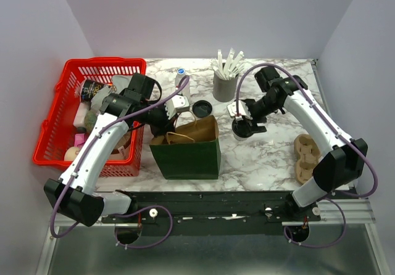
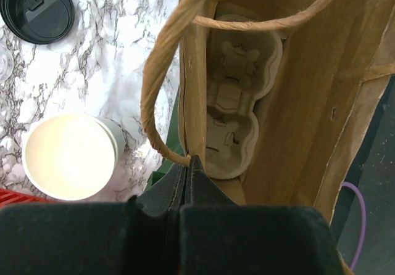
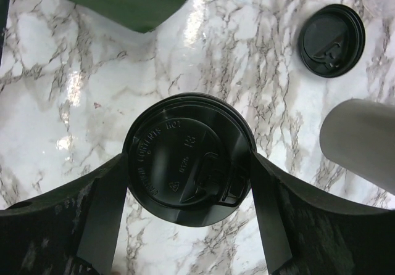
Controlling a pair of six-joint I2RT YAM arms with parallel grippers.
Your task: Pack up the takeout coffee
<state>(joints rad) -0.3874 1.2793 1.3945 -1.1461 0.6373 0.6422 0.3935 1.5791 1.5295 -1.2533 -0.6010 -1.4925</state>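
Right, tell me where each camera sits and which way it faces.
Top: above and behind, looking down on the table; both arms show.
Left wrist: looks down into the paper bag; shut jaws pinch its rim.
Right wrist: looks straight down on the coffee cup between its jaws.
Both wrist views share the loose lid.

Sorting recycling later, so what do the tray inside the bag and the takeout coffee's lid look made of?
Tray in the bag: likely moulded paper pulp, matte beige, fibrous pressed shapes. Lid of the takeout coffee: probably plastic, black, slightly glossy, crisp embossed lettering.
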